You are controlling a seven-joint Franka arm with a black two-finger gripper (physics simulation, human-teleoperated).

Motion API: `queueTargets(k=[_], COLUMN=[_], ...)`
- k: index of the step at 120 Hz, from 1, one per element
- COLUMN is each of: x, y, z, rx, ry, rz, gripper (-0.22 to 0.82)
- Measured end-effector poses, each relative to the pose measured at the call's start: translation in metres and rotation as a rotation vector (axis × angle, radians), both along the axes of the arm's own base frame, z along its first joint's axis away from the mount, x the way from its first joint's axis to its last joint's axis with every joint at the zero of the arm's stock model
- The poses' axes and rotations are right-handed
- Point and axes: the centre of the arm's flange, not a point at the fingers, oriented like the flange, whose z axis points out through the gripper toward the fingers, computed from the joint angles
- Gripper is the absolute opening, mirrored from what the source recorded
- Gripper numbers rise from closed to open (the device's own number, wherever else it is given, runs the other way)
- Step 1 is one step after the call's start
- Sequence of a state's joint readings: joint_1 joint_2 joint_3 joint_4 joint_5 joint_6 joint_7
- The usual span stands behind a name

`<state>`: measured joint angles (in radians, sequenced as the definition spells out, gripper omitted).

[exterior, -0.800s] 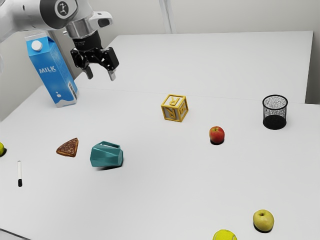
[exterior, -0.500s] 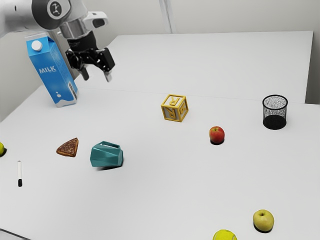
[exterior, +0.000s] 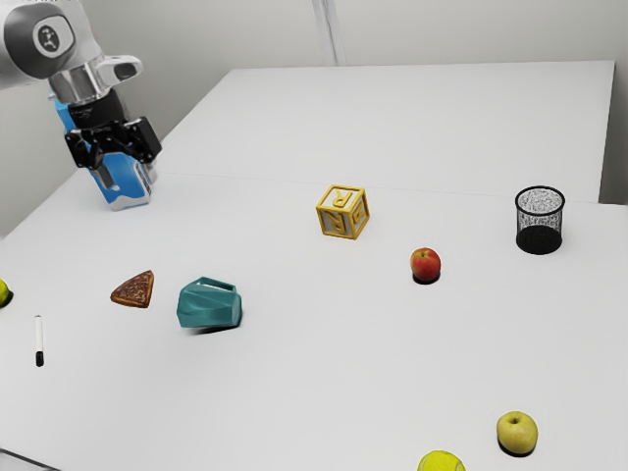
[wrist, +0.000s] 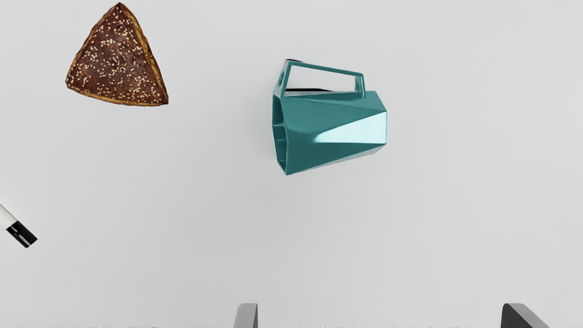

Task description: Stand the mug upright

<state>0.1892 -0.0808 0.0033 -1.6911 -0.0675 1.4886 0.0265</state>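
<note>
Black two-finger claw [exterior: 130,181] is hovering at the mug's eleven o'clock in the exterior view, well above the white table [exterior: 314,363], fingers spreading wide, holding nothing. Faceted teal mug [exterior: 209,304] is lying on its side at that view's eight o'clock, handle pointing toward twelve, mouth facing roughly nine. Going by the mug in the same view: triangular brown seeded pastry [exterior: 134,290] is sitting just beside it at nine, white marker with black end [exterior: 39,341] is lying further out, yellow-edged letter block [exterior: 342,212] is resting at two. Blue-and-white milk carton [exterior: 128,186] is standing partly behind the claw.
</note>
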Motion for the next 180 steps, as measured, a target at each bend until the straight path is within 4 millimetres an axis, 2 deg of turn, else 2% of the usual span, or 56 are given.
queueTargets(k=[22, 55, 67, 143, 180], x=[-0.007, -0.019, -0.020, -0.021, -0.019], y=[0.019, 0.041, 0.050, 0.058, 0.064], z=[-0.047, -0.105, -0.115, -0.211, -0.241], rx=[-0.065, -0.145, -0.165, -0.337, -0.380], ry=[0.026, 0.004, -0.021, -0.079, -0.084], rz=[0.012, 0.030, 0.036, 0.034, 0.029], gripper=[0.58, 0.58, 0.58, 0.58, 0.58])
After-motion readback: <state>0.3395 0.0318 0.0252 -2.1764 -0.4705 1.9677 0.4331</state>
